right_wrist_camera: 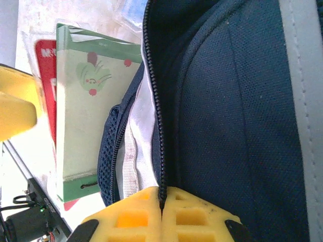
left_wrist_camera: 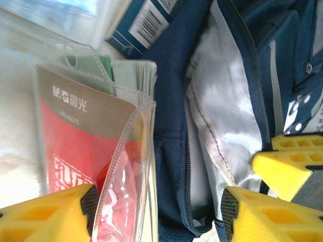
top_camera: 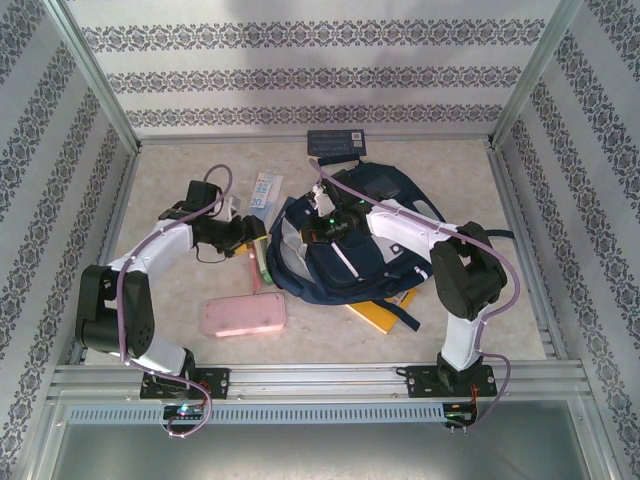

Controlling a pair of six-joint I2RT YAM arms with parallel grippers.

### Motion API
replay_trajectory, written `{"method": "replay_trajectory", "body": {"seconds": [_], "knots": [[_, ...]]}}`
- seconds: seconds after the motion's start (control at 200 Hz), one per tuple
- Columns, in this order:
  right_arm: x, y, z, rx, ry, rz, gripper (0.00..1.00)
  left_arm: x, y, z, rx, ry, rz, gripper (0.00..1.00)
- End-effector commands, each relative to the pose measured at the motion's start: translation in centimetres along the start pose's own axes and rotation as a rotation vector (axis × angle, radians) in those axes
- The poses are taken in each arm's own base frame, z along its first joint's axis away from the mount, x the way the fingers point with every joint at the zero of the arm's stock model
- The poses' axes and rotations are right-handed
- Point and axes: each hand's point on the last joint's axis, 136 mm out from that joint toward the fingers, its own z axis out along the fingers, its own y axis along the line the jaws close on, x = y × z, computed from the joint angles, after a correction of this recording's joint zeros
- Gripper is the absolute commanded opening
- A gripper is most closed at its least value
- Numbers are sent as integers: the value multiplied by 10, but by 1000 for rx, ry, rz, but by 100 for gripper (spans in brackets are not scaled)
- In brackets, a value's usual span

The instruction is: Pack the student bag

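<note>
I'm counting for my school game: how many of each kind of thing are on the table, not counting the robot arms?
Navy blue fabric backpack: 1
Pink rectangular case: 1
Yellow flat book under the backpack: 1
Clear plastic pack with red inside: 1
Green booklet: 1
Light blue and white packet: 1
Dark flat card at the back: 1
Total: 7

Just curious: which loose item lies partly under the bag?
The flat yellow book, poking from beneath the navy fabric backpack; the pink rectangular case lies apart.
</note>
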Motion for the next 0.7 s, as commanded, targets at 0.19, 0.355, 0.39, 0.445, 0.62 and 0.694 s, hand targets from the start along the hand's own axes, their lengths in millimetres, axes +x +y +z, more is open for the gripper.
{"method": "replay_trajectory", "body": {"seconds": [0.19, 0.355, 0.39, 0.445, 0.62, 0.694], "knots": [[1, -6, -3, -2, -6, 2, 0, 16, 49, 22, -254, 73, -5, 53], [2, -6, -3, -3, -6, 3, 0, 20, 56, 23, -266, 60, -31, 42], [2, -7, -2, -3, -5, 4, 0, 19, 53, 22, -252, 54, -27, 43], [3, -7, -3, -3, -3, 4, 0, 16, 47, 18, -237, 33, -15, 46], [4, -9, 0, -4, 4, 9, 0, 9, 15, 3, -124, -26, 15, 47], [4, -8, 0, -9, 4, 9, 0, 8, 1, -5, -75, -41, 23, 48]]}}
